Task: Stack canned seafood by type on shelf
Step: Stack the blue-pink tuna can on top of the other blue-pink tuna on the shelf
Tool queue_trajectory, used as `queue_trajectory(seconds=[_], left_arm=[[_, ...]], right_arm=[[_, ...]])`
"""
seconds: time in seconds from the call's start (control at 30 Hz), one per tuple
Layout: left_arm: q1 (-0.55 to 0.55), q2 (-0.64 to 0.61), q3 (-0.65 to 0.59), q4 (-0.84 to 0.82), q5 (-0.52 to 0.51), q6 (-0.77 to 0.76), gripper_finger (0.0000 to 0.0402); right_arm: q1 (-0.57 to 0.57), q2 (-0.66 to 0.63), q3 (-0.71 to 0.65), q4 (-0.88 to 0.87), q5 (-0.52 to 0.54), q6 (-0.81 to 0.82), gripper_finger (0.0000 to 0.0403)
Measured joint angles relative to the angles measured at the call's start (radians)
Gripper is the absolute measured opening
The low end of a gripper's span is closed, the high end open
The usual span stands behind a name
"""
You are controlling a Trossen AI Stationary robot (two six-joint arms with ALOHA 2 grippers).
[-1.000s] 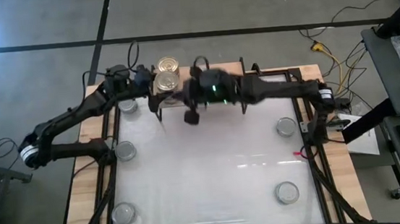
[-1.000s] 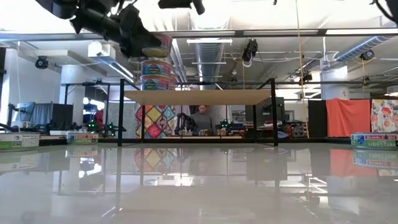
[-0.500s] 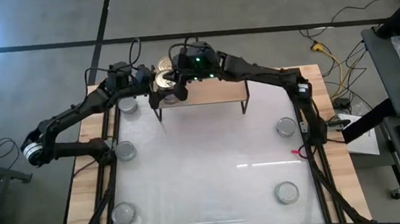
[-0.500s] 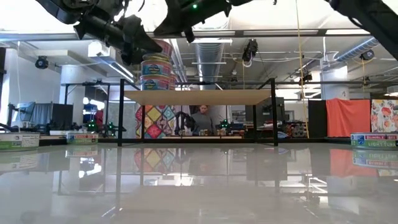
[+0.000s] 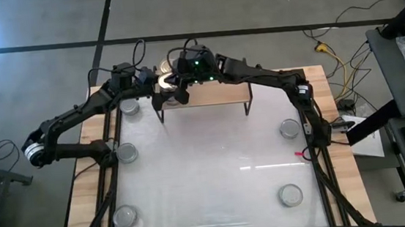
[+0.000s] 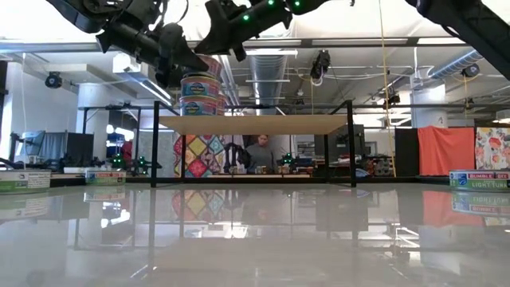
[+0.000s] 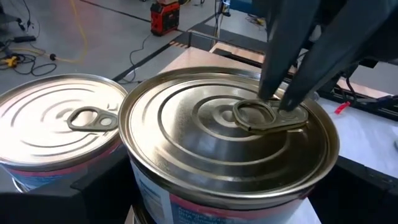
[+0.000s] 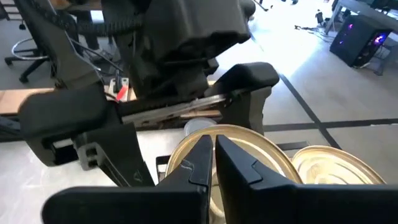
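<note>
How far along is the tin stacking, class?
Done: gold-lidded tins stand stacked on the shelf. In hand: the left hand grips the top tin while the right hand, shut, touches its lid. Left: five silver-lidded tins on the table.

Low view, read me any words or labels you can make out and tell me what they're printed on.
"BUMBLE BEE" over "LIGHT TUNA": on the carton at the table's far right edge.
Carton at the far left edge: print too blurred to read.
Labels of the stacked cans on the shelf: too small to read.
Left wrist view, can label: illegible.
</note>
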Motion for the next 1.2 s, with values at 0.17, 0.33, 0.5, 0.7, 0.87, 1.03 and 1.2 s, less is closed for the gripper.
queue_trajectory(seconds=[0.17, 0.33, 0.5, 0.7, 0.87, 1.03, 1.2], left_arm=[[0.000, 0.000, 0.000, 0.001, -0.002, -0.011, 0.0387], [0.000, 0.005, 0.000, 0.000, -0.003, -0.016, 0.0393], [-0.007, 0.003, 0.000, -0.003, -0.024, -0.019, 0.0394], [-0.028, 0.000, 0.002, -0.020, -0.050, -0.021, 0.0399], [-0.043, -0.001, 0.004, -0.037, -0.089, -0.022, 0.0399], [-0.045, -0.002, 0.004, -0.040, -0.089, -0.026, 0.0400], [-0.045, -0.003, 0.005, -0.045, -0.089, -0.026, 0.0400]], right_arm=[[0.001, 0.010, -0.002, 0.005, 0.000, -0.005, 0.0013], [0.001, 0.025, -0.003, 0.003, 0.000, -0.007, 0.0013], [0.001, 0.027, -0.005, 0.002, 0.000, -0.025, 0.0013], [0.001, 0.027, -0.005, -0.016, 0.000, -0.034, 0.0013], [0.001, 0.027, -0.006, -0.021, 0.000, -0.049, 0.0013], [0.001, 0.027, -0.007, -0.024, 0.000, -0.049, 0.0013], [0.000, 0.027, -0.007, -0.044, 0.000, -0.054, 0.0013]])
